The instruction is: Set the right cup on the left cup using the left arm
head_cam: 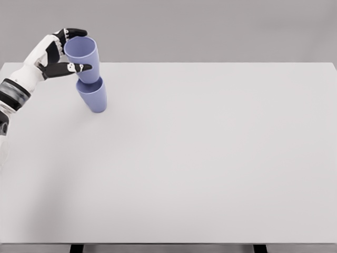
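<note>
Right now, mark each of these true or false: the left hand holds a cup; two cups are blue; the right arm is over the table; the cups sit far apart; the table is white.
1. The left hand holds a cup: true, it grips the upper cup.
2. Both cups are blue: true, the lower cup too.
3. The right arm is over the table: false, it is out of view.
4. The cups sit far apart: false, one meets the other's rim.
5. The table is white: true.
</note>
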{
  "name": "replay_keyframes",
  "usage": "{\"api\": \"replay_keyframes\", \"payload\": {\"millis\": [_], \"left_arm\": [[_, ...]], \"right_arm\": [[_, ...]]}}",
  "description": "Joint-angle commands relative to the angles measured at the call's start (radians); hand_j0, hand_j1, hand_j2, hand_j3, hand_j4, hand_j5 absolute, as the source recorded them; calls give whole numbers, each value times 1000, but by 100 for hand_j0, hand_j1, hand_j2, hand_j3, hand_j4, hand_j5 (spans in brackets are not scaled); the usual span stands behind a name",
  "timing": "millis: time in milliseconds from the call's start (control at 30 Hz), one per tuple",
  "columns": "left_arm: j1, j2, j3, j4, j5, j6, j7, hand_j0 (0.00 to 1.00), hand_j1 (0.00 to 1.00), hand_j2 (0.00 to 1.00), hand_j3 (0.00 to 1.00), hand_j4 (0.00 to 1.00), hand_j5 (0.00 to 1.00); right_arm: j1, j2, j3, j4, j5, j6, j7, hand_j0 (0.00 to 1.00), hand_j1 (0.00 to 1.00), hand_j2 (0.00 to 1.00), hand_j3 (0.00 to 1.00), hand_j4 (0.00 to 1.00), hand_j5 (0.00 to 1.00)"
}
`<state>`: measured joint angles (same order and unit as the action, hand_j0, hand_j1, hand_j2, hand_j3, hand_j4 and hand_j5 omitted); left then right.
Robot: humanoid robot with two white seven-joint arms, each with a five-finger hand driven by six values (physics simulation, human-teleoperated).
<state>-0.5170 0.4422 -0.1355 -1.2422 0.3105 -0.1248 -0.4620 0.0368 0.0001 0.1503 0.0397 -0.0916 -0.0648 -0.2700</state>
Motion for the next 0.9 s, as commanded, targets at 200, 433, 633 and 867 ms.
{"api": "replay_keyframes", "payload": {"millis": [200, 433, 633, 867], "left_arm": [[5, 15, 8, -25, 9, 1, -3, 71, 71, 71, 71, 71, 71], [34, 29, 14, -56, 22, 1, -4, 71, 71, 71, 71, 71, 71], [40, 29, 13, -79, 24, 1, -4, 71, 71, 71, 71, 71, 71], [49, 29, 13, -89, 24, 1, -4, 71, 71, 71, 71, 71, 71]], "right_arm": [[0, 0, 0, 0, 0, 0, 0, 100, 100, 100, 100, 100, 100], [0, 0, 0, 0, 0, -1, 0, 100, 100, 100, 100, 100, 100], [0, 0, 0, 0, 0, 0, 0, 100, 100, 100, 100, 100, 100], [0, 0, 0, 0, 0, 0, 0, 100, 100, 100, 100, 100, 100]]}}
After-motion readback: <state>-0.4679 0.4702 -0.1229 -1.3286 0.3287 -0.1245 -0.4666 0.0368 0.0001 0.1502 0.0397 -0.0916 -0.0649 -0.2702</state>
